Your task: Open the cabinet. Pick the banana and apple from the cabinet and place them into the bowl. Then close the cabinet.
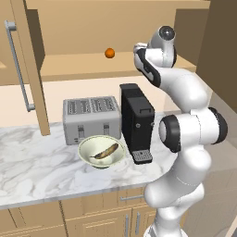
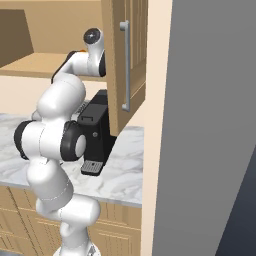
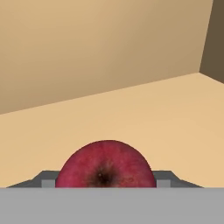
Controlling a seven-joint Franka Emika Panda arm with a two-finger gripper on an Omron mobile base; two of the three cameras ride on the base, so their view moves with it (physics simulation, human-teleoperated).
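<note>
The cabinet [image 1: 78, 65] stands open, with its left door [image 1: 28, 69] and right door [image 2: 117, 60] swung out. My arm reaches into it at the right end of the shelf. In the hand view the dark-red apple [image 3: 106, 164] rests on the shelf floor between the finger tips of my gripper [image 3: 106, 183]. One grey pad [image 3: 49, 183] lies against each side of the fruit. On the counter below, the banana [image 1: 105, 152] lies inside the pale bowl [image 1: 84, 149].
An orange ball [image 1: 109, 53] sits on the cabinet shelf left of my arm. A silver toaster [image 1: 91, 118] and a black coffee machine [image 1: 136, 122] stand behind the bowl. A tall grey panel [image 2: 210, 125] borders the counter on the right.
</note>
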